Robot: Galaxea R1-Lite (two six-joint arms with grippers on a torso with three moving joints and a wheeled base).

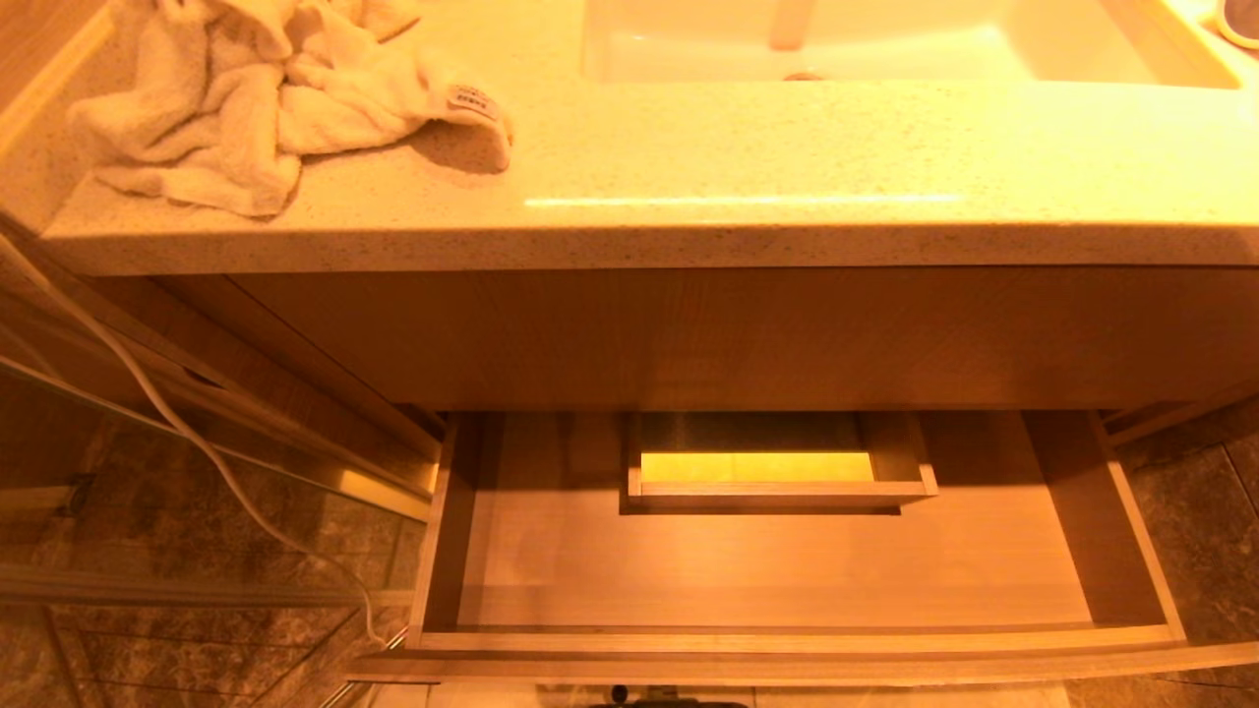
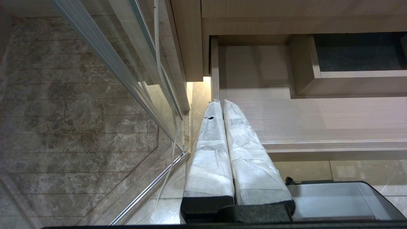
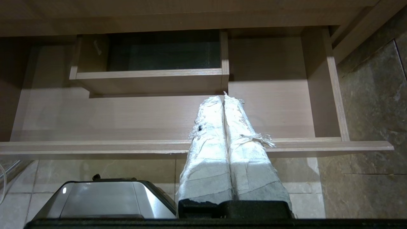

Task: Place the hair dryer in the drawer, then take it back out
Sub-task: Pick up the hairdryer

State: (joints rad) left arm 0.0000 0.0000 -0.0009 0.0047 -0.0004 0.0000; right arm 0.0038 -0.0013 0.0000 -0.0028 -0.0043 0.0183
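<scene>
The drawer stands pulled out below the counter, wide and shallow, made of light wood-grain board. Its floor is bare and flat, with thin side walls and a flat front edge nearest the robot. At the back middle of it sits a boxed rectangular cut-out, walled in the same wood, through which a bright patch of floor shows in the head view. Nothing lies on the drawer floor in any of the three views.

The hair dryer itself is not to be seen in any view. Only a thin white cord shows, running down along the glass panel at the robot's left toward the floor by the drawer's left front corner; what it belongs to cannot be told.

A crumpled pale towel lies on the counter's left end, and the sink basin is set in farther back.

The left gripper hangs just outside the drawer's left front corner, its two white-wrapped fingers pressed together and holding nothing. The right gripper hangs in front of the drawer, right of its middle, its frayed wrapped fingers likewise pressed together and empty.
</scene>
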